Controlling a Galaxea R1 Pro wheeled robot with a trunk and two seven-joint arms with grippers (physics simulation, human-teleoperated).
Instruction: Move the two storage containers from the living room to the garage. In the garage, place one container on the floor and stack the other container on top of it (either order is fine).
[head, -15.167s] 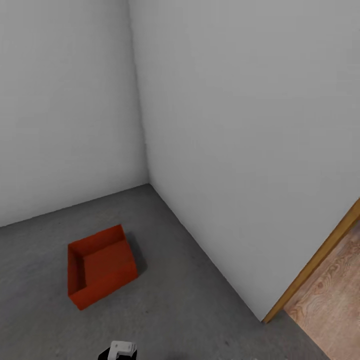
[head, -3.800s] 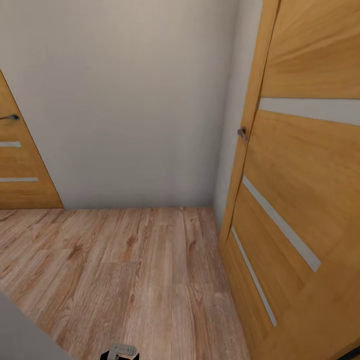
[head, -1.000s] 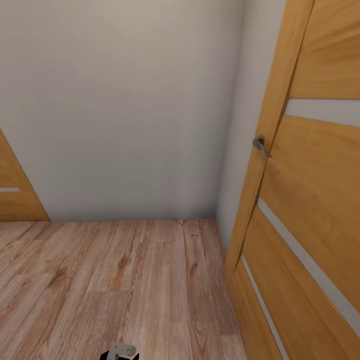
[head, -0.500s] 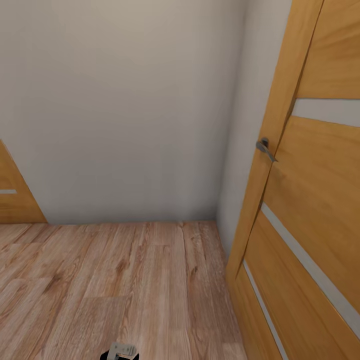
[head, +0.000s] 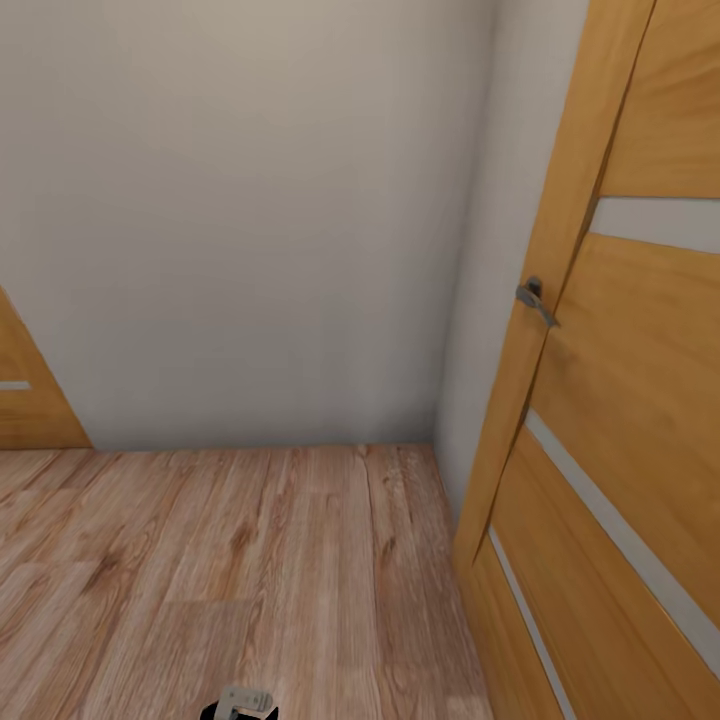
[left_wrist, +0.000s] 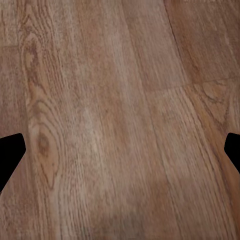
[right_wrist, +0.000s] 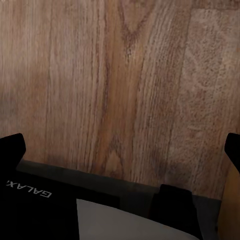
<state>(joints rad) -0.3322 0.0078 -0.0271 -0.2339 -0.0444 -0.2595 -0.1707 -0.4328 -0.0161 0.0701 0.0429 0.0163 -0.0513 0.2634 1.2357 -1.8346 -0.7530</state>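
my left gripper and right gripper both hang over the wood-plank floor with fingertips spread wide at the frame edges and nothing held; neither storage container appears here, so i judge this a transit step toward the living room to fetch one. done well, it calls for keeping both arms tucked and the base well off the open wooden door with its metal handle on my right while turning away from the pale wall ahead. the room is a narrow corner of light planks, with a second door at far left.
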